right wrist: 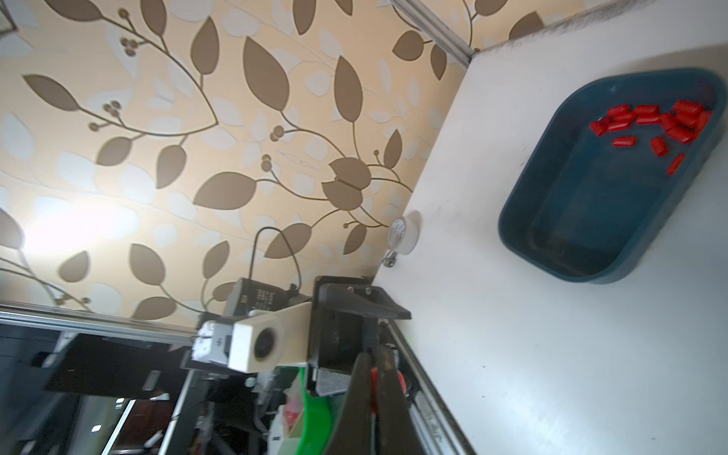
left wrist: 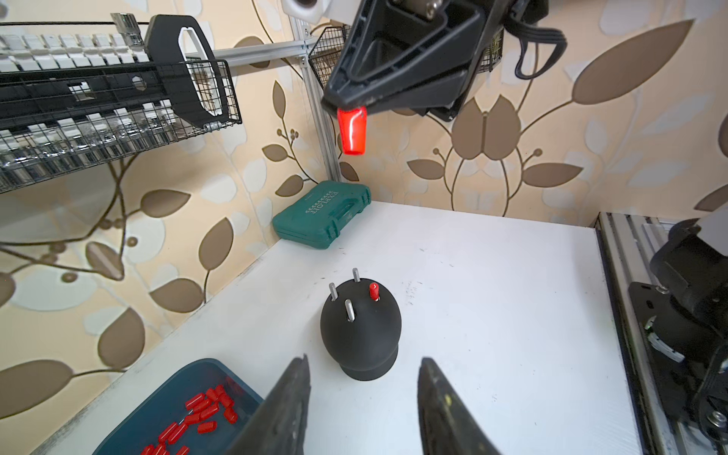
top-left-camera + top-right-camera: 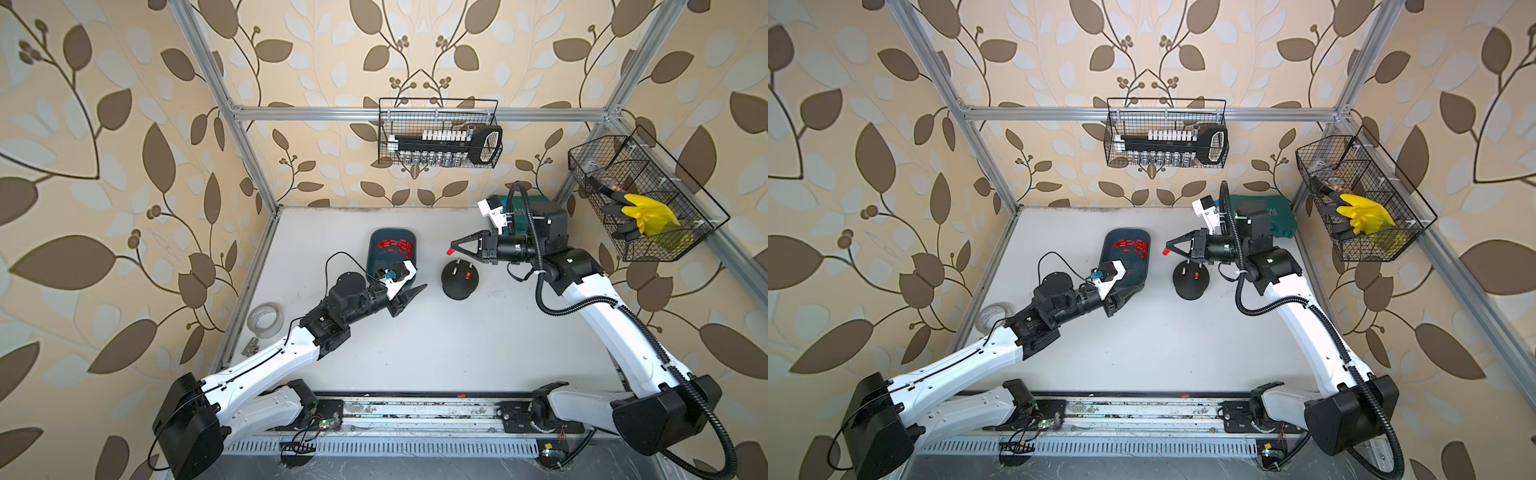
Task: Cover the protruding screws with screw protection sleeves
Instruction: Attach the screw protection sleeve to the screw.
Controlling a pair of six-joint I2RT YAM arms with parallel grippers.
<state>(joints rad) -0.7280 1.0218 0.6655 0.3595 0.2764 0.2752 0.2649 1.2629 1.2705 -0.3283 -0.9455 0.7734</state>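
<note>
While right tool (image 3: 453,251) pinches a red sleeve (image 2: 351,130) | left tool (image 2: 364,362) spread, empty

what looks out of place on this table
In both top views, one small red plastic sleeve lies alone at the near edge of the white table, beside the metal rail, well apart from the dark blue plastic tray that holds the other sleeves. It looks dropped.

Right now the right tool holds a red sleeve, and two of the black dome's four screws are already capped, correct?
No: only one screw on the black dome is capped and three stand bare, as the left wrist view shows. The right tool does hold a red sleeve.
</note>
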